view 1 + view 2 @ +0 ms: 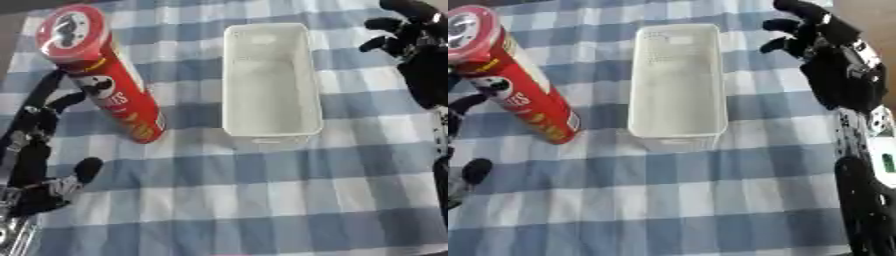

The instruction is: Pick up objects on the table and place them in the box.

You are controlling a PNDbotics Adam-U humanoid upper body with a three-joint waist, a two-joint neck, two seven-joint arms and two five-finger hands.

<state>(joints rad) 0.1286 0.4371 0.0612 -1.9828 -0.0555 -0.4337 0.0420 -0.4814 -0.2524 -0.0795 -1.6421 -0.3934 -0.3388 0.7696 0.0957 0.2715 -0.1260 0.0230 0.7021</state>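
- Blue-and-white checked cloth [262, 200] covers the whole table, and everything in play sits on it.
- At the middle stands the white box [269, 80], a long open bin that looks empty, its long side running away from the robot.
- Left of the box stands the red chip can [105, 75], upright on its base with the lid end towards the camera; it is near the box but clear of its wall.
- On the can's left side is the left hand [39, 130], low at the view's left edge, fingers straight and spread, holding nothing. One finger reaches up close beside the can's upper body; whether it touches cannot be told.
- Far across, the right hand [815, 35] hangs at the upper right beyond the box, fingers apart and slightly bent, empty.
- By my reading the left hand is plainly the nearer one: the can lies just to its right and a little farther out, so a short sideways reach would wrap the upright body.
- From there the box is straight on to the right, and the can's length would suit the box's long side.
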